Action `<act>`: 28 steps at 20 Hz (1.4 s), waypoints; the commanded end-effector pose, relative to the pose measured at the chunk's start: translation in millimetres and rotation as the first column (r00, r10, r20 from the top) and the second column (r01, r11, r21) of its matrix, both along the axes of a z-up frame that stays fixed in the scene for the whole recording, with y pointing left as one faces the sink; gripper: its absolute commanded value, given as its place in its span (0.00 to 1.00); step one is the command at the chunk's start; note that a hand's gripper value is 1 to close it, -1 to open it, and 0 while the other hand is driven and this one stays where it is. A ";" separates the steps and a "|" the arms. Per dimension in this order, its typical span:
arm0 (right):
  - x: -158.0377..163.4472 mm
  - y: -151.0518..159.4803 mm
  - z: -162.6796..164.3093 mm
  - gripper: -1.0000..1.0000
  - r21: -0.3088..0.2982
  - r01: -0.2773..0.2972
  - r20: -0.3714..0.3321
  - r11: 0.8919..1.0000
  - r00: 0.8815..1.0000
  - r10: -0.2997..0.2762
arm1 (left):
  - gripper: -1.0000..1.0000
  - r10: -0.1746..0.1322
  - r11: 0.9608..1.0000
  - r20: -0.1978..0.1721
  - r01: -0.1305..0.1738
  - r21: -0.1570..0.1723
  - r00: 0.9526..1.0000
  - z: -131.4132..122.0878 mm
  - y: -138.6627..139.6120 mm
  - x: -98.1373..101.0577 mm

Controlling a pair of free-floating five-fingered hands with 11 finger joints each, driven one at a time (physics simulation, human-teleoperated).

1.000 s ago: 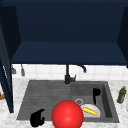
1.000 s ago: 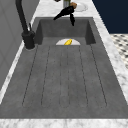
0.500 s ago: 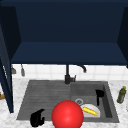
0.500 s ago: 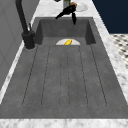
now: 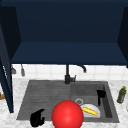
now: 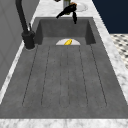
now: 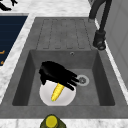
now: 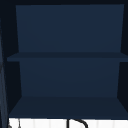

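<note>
A: Where is the right hand (image 5: 100, 94) relative to the plate (image 5: 96, 109)?

B: Above the plate's far right edge, in the air over the sink (image 5: 107, 86) basin. From the right side it (image 7: 56, 73) hangs over the plate (image 7: 45, 96), fingers stretched loosely toward the drain (image 7: 82, 80), holding nothing.

A: And the corn cob (image 5: 90, 111)?

B: Lying on the plate, below the hand and, as far as I can tell, apart from it.

A: The left hand (image 5: 37, 118)?

B: Well left of the plate, at the drainboard's front edge, beside a red ball (image 5: 67, 114). Its fingers are bent downward, relaxed, empty.

A: Anything else?

B: A green bottle (image 5: 121, 95) on the table right of the plate, and the black faucet (image 5: 68, 75) behind it
</note>
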State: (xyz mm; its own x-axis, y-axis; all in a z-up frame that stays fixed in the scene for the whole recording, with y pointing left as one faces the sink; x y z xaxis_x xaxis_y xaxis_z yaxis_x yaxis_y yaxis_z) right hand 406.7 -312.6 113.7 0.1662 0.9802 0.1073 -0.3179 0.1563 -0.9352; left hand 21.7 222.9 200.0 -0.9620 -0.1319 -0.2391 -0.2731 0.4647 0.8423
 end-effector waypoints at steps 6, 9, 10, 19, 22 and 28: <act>-1.2 -17.5 22.0 0.00 0.006 -0.006 -0.001 1.000 1.000 0.006 | 0.50 0.000 1.000 0.000 0.000 0.000 1.000 0.0 0.0 0.0; -1.5 -24.5 35.1 0.00 0.006 -0.001 -0.002 1.000 1.000 0.001 | 0.50 0.000 1.000 0.000 0.000 0.000 1.000 0.0 0.0 0.0; -1.6 -27.2 39.4 0.00 0.008 -0.001 -0.002 1.000 1.000 0.001 | 0.50 0.000 1.000 0.000 0.000 0.000 1.000 0.0 0.0 0.0; 7.3 -47.3 79.9 0.00 0.008 -0.016 -0.100 1.000 0.995 0.017 | 0.50 0.000 1.000 0.000 0.000 0.000 1.000 0.0 0.0 0.0; 10.8 -54.8 92.9 0.00 0.006 -0.012 -0.132 1.000 0.991 0.013 | 0.50 0.000 1.000 0.000 0.000 0.000 1.000 0.0 0.0 0.0; 8.6 -65.4 128.5 0.00 0.006 -0.024 -0.156 1.000 0.987 0.025 | 0.50 0.000 1.000 0.000 0.000 0.000 1.000 0.0 0.0 0.0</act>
State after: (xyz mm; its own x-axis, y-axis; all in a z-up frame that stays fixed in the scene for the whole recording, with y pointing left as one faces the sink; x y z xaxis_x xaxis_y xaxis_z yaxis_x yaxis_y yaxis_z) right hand 415.2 -372.6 224.6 0.1581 0.9830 0.0937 -0.4346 0.1545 -0.8873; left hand 21.7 222.9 200.0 -0.9620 -0.1319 -0.2391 -0.2731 0.4647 0.8423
